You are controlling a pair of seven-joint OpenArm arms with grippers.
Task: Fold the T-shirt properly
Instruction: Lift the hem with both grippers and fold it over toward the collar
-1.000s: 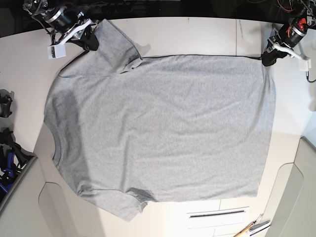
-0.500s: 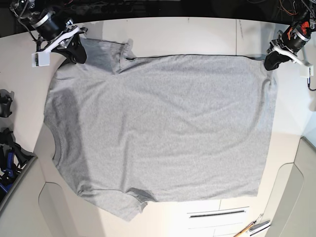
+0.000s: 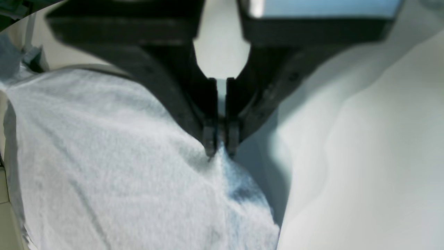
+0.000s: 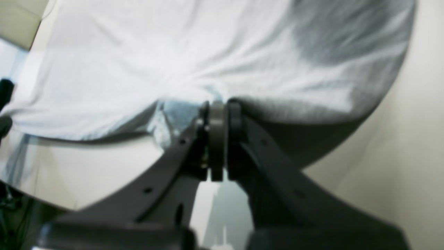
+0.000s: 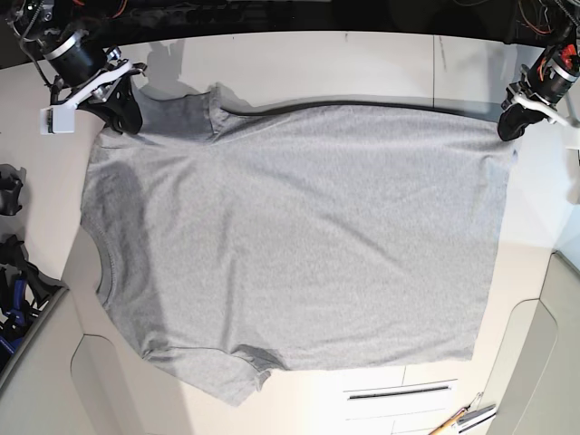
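Two grippers are pinching the far edge of the grey T-shirt (image 5: 299,227), one near each end of it. At the upper left of the base view, the right gripper (image 5: 134,122) is closing its fingertips on the cloth, and a loose flap of fabric is jutting out just beside it, toward the middle of the frame. At the upper right, the left gripper (image 5: 509,127) is clamping the other end of that edge.

The T-shirt is lying spread across the middle of the base view and is filling most of it, its plain side facing up. Between the two grippers the upper edge is running in a long, shallow sag. At the lower left, a small part of the cloth is folding over and pointing down toward the bottom of the frame.

In the left wrist view, the dark fingers are meeting around a narrow pinch of fabric near the centre, and the cloth is spreading away toward the lower left. In the right wrist view, the fingertips are gripping the edge near the centre, and the fabric is bowing above a dark shadow on the white table (image 5: 344,63) to the right. Pens (image 5: 456,420) are resting at the lower right of the base view.
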